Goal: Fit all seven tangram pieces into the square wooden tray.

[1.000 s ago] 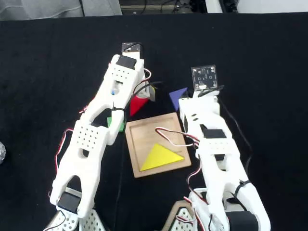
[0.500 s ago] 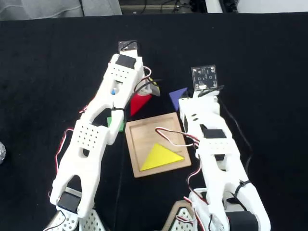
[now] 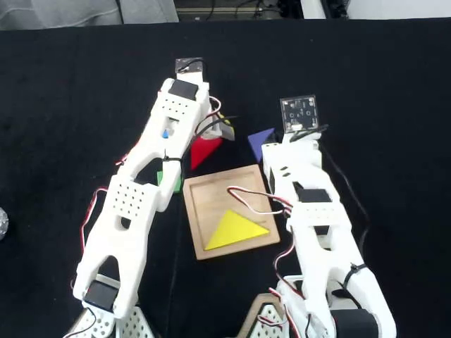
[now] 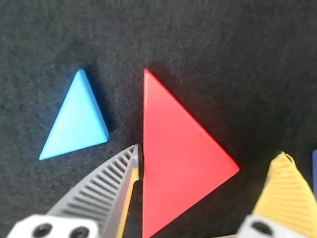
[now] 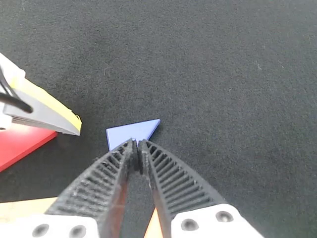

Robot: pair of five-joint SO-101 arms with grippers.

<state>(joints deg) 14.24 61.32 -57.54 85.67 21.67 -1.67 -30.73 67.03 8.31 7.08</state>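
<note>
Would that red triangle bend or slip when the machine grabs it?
Probably stiff: the red triangle looks a solid, thick-edged slab. Lying flat on the black cloth, it shouldn't roll. Its slanted smooth sides could slip or twist in the left tool.

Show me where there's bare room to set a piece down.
Free: the wooden tray's bare wood beyond the yellow triangle, and the black cloth at the far and outer sides. Crowded: past the tray's far edge, where the red triangle and blue triangle lie close together.
</note>
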